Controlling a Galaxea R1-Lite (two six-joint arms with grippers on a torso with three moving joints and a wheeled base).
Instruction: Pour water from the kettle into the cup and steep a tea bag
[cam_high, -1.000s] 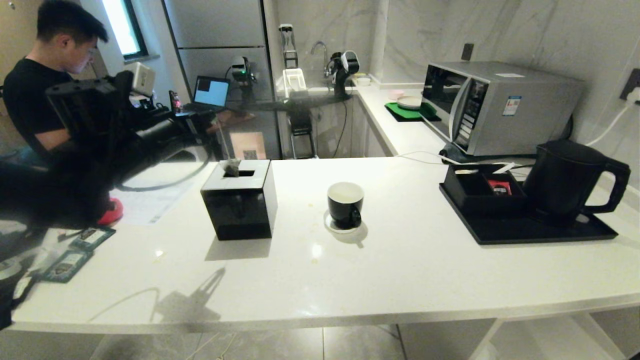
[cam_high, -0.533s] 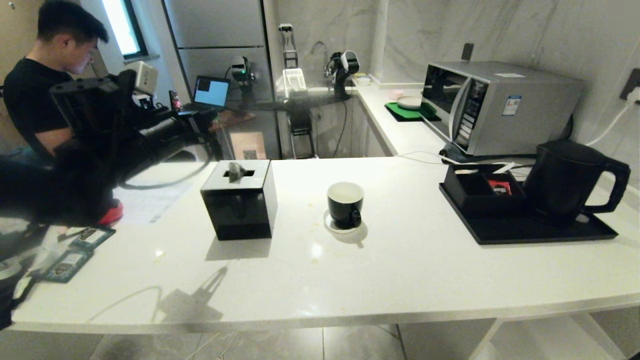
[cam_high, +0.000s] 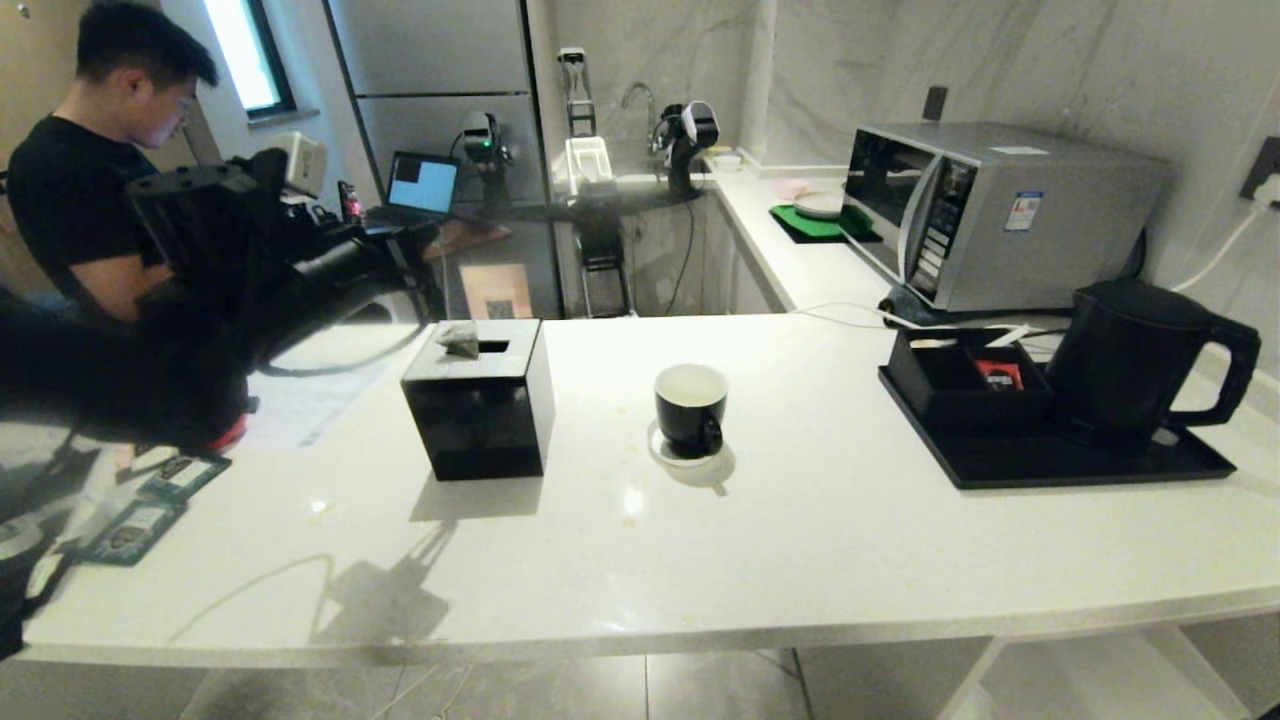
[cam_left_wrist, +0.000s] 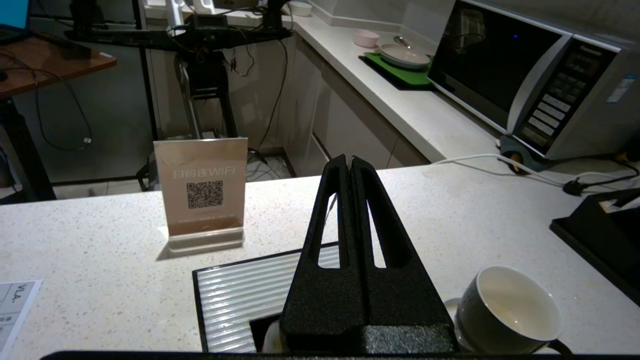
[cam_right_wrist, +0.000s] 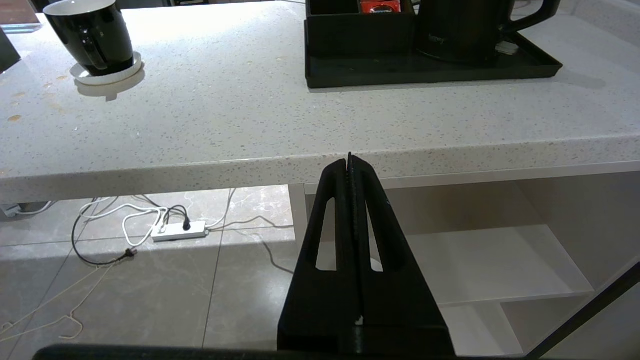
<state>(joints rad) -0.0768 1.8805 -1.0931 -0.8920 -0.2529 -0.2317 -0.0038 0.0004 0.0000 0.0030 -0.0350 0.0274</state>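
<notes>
At the far left a person in a black T-shirt (cam_high: 70, 200) sits behind the counter, taking no part. In front of them the left arm has pushed a little further to the right than it was a second ago. The left gripper (cam_left_wrist: 350, 161) has its black fingers pressed together, and the small pale tea bag (cam_high: 458, 342) dangles below it, so I judge that the string is pinched between them, though the string is too thin to trace here. The bag has swung: half a second ago it hung over the slot of the glossy black cube-shaped tissue box (cam_high: 480, 410), and now it sits nearer the box's left top edge. It has gained almost no ground toward the small glossy black mug with a white inside (cam_high: 690, 405), which stands on its white coaster just right of the box and looks empty. So the carry has only begun, and the swinging bag will need to settle before it is lowered. Further right, the matte black jug kettle (cam_high: 1130, 350) stands untouched on the flat black tray (cam_high: 1050, 465), exactly as before. The right gripper (cam_right_wrist: 350, 160) is parked below the counter edge, fingers closed on nothing.
</notes>
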